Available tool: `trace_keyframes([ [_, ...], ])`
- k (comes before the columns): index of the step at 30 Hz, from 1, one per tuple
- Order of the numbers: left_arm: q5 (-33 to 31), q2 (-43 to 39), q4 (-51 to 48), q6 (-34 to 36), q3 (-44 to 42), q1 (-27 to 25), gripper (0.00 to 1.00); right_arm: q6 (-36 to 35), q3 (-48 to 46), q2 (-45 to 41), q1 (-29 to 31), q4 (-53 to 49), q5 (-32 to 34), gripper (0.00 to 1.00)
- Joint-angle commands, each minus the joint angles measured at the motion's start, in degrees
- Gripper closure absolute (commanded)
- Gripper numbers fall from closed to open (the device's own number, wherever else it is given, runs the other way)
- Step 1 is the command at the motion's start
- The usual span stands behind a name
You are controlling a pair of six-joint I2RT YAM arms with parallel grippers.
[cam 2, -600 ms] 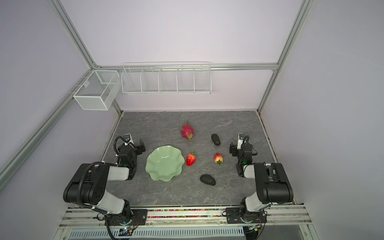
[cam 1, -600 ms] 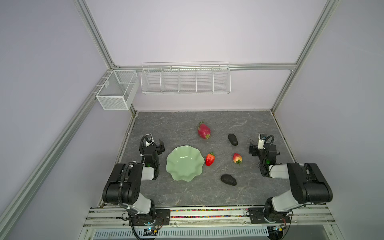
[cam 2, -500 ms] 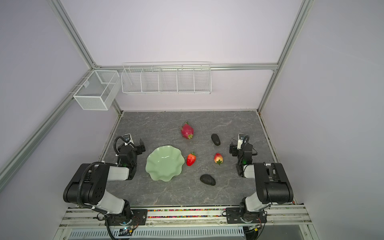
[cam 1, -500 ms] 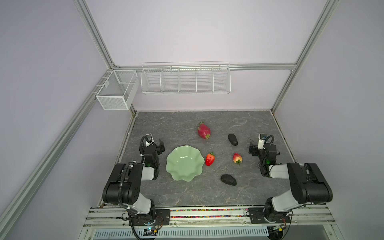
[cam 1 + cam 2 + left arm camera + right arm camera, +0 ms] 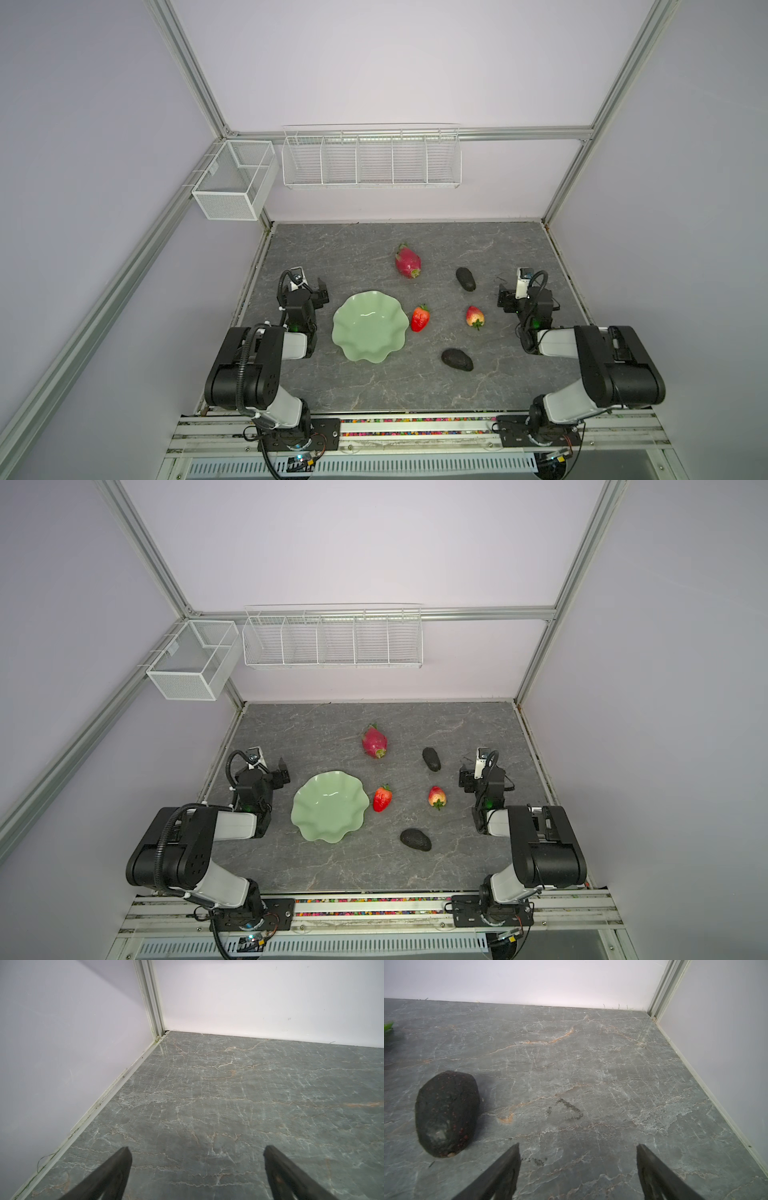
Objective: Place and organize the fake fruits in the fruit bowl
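The pale green fruit bowl (image 5: 370, 332) (image 5: 330, 812) stands left of centre on the grey table and holds nothing. To its right lie two red strawberries (image 5: 420, 318) (image 5: 474, 316), with a dark avocado (image 5: 456, 359) nearer the front. A magenta dragon fruit (image 5: 408, 262) and a second avocado (image 5: 465, 279) (image 5: 446, 1113) lie farther back. My left gripper (image 5: 319, 289) (image 5: 195, 1153) is low beside the bowl's left side, open over bare table. My right gripper (image 5: 508, 299) (image 5: 578, 1149) is open too, just right of the far avocado and touching nothing.
A long white wire basket (image 5: 371, 158) hangs on the back wall and a smaller mesh basket (image 5: 232, 183) on the left frame. Walls close the table on the left, back and right. A green dragon fruit tip (image 5: 388, 1026) shows at the right wrist view's edge.
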Motion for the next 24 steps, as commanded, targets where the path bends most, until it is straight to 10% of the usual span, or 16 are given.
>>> trace_keyframes([
  [1,0.9,-0.1,-0.2,-0.3,1.2,0.4,0.01,0.2,0.8,-0.4,-0.1,0.3,-1.0,0.12],
  [16,-0.3,-5.5,3.9,-0.1,-3.1,-0.1,0.01,-0.4,3.5,-7.0,1.2,-10.3,1.0,0.12],
  [20,-6.5,-20.5,-24.6,-4.0,4.8,-3.1,0.01,2.6,19.2,-11.8,4.1,-39.1,0.8,0.12],
  [24,10.2,-25.7,-44.6,-12.3,15.2,-4.6,0.01,2.7,38.4,-4.5,10.3,-55.9,-7.7,0.12],
])
